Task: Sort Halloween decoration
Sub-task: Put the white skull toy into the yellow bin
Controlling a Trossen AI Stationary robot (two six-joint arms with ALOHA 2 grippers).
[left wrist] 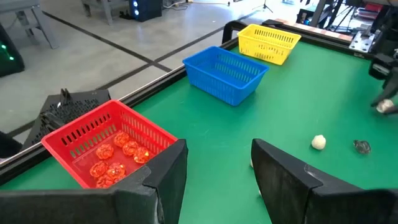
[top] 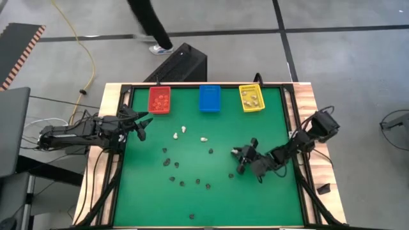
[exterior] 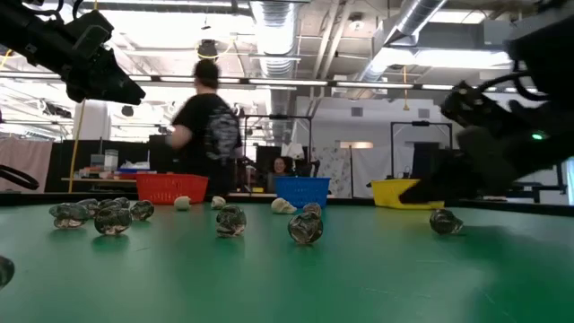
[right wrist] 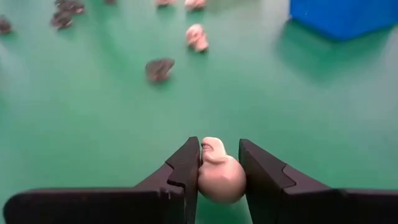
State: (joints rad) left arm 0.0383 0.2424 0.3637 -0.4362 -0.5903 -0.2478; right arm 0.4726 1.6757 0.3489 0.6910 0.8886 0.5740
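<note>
Your right claw is pinched on a cream-white skull trinket, low over the green bench; your left claw waits open near the red bin.

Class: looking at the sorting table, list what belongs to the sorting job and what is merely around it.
Belongs to the job:
- cream trinket in the right gripper
- black trinkets loose on the mat
- orange trinkets in the red bin
- blue bin, yellow bin

Just around:
- left gripper, waiting by the red bin
- person walking behind
- black case on the floor
</note>
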